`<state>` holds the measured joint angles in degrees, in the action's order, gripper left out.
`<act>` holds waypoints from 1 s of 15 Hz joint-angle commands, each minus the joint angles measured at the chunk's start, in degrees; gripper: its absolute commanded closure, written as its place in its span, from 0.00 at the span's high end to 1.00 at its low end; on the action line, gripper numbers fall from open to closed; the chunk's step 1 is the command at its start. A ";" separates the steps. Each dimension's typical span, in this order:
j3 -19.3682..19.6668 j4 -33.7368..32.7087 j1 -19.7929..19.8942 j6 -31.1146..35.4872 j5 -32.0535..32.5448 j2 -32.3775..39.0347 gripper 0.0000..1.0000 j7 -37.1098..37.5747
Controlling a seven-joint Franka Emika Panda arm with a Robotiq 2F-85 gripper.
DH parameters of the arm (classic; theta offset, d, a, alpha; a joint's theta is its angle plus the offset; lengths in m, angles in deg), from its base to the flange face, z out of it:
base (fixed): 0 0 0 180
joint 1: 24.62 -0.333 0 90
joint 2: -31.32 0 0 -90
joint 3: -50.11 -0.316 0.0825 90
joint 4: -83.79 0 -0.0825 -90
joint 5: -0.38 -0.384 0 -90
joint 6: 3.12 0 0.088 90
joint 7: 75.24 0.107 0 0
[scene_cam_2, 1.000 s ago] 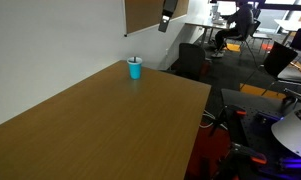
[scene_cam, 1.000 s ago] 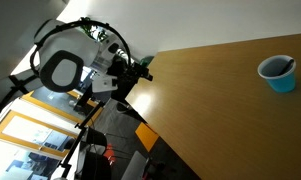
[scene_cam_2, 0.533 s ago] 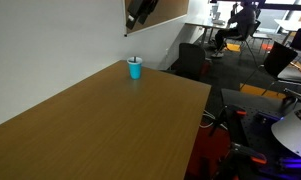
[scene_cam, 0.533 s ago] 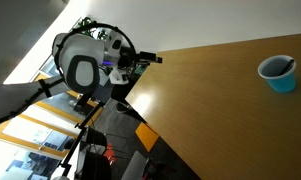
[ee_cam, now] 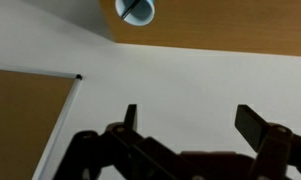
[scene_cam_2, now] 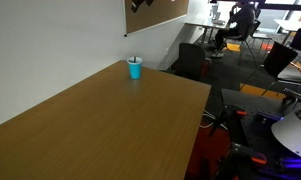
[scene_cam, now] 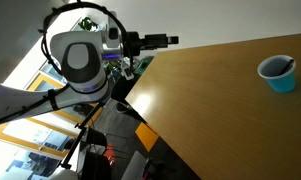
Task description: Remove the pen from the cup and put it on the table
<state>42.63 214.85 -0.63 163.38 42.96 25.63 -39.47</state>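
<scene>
My arm has swung up and round over the last second: in an exterior view my gripper (scene_cam: 172, 40), which sat lower beside the near edge of the table (scene_cam: 210, 115), now stands higher and points across the top toward the wall. From the opposite side it has slid to the very top of the frame, nearly out of sight, while the cup (scene_cam_2: 135, 69) has not moved and stands at the far end of the table (scene_cam_2: 100, 130) close to the wall. In the wrist view my gripper (ee_cam: 195, 122) is spread wide with nothing between its fingers (ee_cam: 258, 124), and the cup (ee_cam: 137, 10) has come into sight at the top edge, well apart from me, with a strip of table (ee_cam: 240, 30) around it. The pen (scene_cam: 288, 66) is in the cup, leaning against its rim as a thin dark line; the wrist view shows only a dark sliver against the whitish inside. I judge that I am at the start of the approach. I am not yet aimed at the target, and I must cross the whole table before I can close on the pen.
</scene>
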 commanded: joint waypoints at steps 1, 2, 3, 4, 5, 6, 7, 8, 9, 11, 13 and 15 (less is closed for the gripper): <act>-5.24 -3.93 6.25 -5.03 14.58 -1.88 1.00 15.82; -6.50 -4.67 6.95 -6.73 18.82 -1.84 1.00 20.65; -7.55 -5.22 7.16 -8.59 22.81 -1.61 1.00 25.23; -8.58 -5.54 6.93 -10.81 26.79 -1.24 1.00 29.97; -9.46 -5.56 6.35 -13.08 30.58 -0.74 1.00 34.68; -10.30 -5.31 5.70 -15.08 33.63 -0.11 1.00 38.89; -11.11 -5.25 5.38 -16.50 35.27 0.63 1.00 41.94; -11.82 -5.22 5.11 -17.54 36.52 1.44 1.00 44.82; -12.28 -5.23 4.87 -18.00 36.92 2.38 1.00 46.86; -12.65 -5.34 4.77 -17.03 36.46 4.13 1.00 50.19; -12.46 -5.63 4.87 -15.08 34.88 6.15 1.00 52.59; -12.28 -6.20 4.96 -14.55 33.12 8.19 1.00 55.37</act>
<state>30.17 210.40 4.15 147.40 77.60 30.82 11.96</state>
